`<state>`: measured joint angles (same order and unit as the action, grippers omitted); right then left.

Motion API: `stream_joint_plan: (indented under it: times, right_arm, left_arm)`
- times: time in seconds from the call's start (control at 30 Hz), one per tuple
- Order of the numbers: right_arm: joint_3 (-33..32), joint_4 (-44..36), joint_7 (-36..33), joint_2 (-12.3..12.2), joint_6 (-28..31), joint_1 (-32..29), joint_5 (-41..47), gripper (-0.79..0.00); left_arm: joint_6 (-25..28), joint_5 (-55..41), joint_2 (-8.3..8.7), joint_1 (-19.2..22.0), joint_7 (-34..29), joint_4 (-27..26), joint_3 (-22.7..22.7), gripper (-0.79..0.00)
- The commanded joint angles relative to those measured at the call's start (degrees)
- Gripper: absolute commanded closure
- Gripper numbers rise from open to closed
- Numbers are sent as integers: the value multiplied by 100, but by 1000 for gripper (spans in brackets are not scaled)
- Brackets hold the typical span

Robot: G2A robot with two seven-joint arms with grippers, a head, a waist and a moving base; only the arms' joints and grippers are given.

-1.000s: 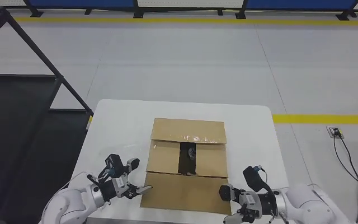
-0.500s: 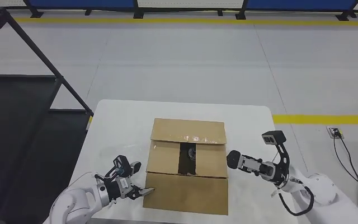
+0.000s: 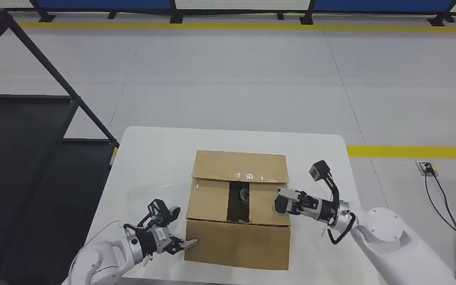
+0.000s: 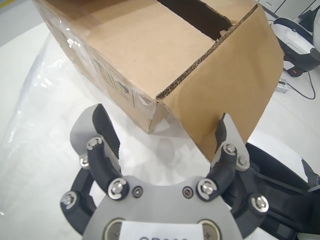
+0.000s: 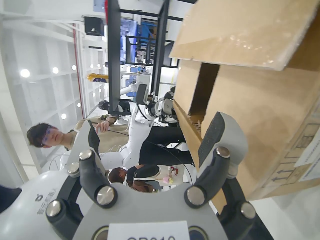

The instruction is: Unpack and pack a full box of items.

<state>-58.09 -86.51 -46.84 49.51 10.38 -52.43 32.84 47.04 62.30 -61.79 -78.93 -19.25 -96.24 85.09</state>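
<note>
Cardboard near flap (image 3: 239,246) (image 4: 225,88) of the cardboard box (image 3: 206,203) (image 4: 140,51) (image 5: 262,116), folded outward and sloping down toward the near edge of the white table (image 3: 149,164) (image 4: 37,126). The box stands at the middle of the table.

At the near-left corner of the box sits the left gripper (image 3: 187,244) (image 4: 161,114). Its fingers are spread wide and hold nothing. The left end of the near flap and the corner of the box lie between them. In the left wrist view one fingertip (image 4: 222,128) lies just at the flap's lower corner; contact cannot be confirmed.

Farther in, the two inner flaps (image 3: 267,206) lie roughly level over the opening, with a dark gap (image 3: 235,206) (image 4: 180,3) between them. A dark item (image 3: 244,192) shows in part within the gap; its kind cannot be told.

On the right side of the box, at its top edge beside the right inner flap, is the right gripper (image 3: 280,204) (image 5: 152,123). It is also spread and holds nothing. In the right wrist view one finger (image 5: 220,136) lies just beside the right wall of the box and the other stands apart from the cardboard.

Farthest from the robot, the far flap (image 3: 241,167) is folded inward, and clear tape glints along its inner edge.
</note>
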Motion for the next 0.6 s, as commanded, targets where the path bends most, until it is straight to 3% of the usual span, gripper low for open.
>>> stream_joint_plan:
  times: [0.0, 0.4, 0.57]
  right_arm:
    - [177, 232, 84, 86, -251, 250, -6, -785]
    - [650, 1013, 1118, 610, 408, 1130, 406, -785]
    - [772, 1129, 1754, 806, 469, 1657, 13, -785]
  left_arm:
    - [-14, 37, 5, 2, 59, 23, -28, -785]
    - [-64, 28, 47, -35, 257, -23, -53, -785]
    - [-73, 24, 63, -85, 342, -86, -65, -785]
